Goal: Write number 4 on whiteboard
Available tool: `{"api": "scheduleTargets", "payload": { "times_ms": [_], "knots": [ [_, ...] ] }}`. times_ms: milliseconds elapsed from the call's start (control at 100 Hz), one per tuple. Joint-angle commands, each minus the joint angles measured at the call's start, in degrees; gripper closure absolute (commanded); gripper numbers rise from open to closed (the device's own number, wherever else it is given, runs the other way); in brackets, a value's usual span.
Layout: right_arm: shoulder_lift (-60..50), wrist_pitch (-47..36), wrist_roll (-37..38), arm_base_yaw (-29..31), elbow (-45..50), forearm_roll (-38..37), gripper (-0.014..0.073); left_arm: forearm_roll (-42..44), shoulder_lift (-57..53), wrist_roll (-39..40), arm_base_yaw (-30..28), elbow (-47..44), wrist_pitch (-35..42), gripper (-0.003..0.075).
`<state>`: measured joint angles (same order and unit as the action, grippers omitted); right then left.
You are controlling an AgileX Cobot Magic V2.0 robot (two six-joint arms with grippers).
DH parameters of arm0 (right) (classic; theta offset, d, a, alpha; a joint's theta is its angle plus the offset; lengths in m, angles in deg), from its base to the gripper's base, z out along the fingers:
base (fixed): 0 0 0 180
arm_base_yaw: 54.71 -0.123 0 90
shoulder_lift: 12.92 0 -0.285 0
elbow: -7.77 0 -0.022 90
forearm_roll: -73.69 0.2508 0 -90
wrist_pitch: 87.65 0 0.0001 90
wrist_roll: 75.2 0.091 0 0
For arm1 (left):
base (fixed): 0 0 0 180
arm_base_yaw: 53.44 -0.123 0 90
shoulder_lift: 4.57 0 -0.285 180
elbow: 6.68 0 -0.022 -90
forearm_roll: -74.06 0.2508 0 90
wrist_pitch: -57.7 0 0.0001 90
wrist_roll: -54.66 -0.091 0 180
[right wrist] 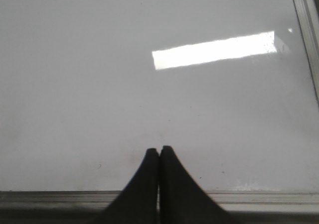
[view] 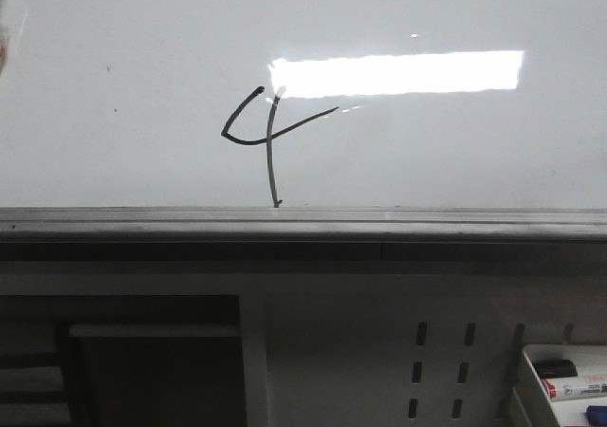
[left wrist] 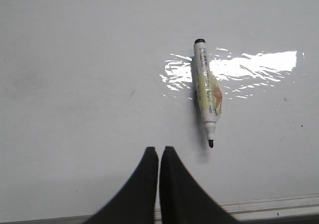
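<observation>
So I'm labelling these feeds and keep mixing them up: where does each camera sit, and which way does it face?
Front view: looks forward at the glossy white whiteboard bearing the thin black hand-drawn number 4; no arm shows.
Left wrist view: on the left arm, facing the board, an uncapped white marker pen lying on it; the left gripper shows, shut.
Right wrist view: on the right arm, facing bare board; the right gripper shows, shut.
All three share the board, its grey metal bottom rail and the bright rectangular light reflection.
</observation>
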<state>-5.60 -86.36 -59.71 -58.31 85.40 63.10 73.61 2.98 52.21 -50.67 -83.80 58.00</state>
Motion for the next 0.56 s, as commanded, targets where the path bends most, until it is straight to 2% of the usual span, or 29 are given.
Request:
{"api": "scheduleTargets", "payload": {
  "times_ms": [0,100,230,550],
  "knots": [
    [-1.33,-4.62,-6.4,0.15,1.23,-0.03,0.0666,0.01,-1.53,0.55,-0.22,-1.56,4.64,0.0741],
    [-1.33,-4.62,-8.49,0.15,1.23,1.97,0.0666,0.01,-1.53,0.55,-0.22,-1.56,4.64,0.0741],
    [-1.33,-4.62,-8.49,0.15,1.23,13.97,0.0666,0.01,-1.53,0.55,-0.22,-1.56,4.64,0.0741],
    [-1.33,-4.62,-8.49,0.15,1.23,14.39,0.0666,0.01,-1.53,0.55,-0.22,-1.56,4.64,0.0741]
  ]
}}
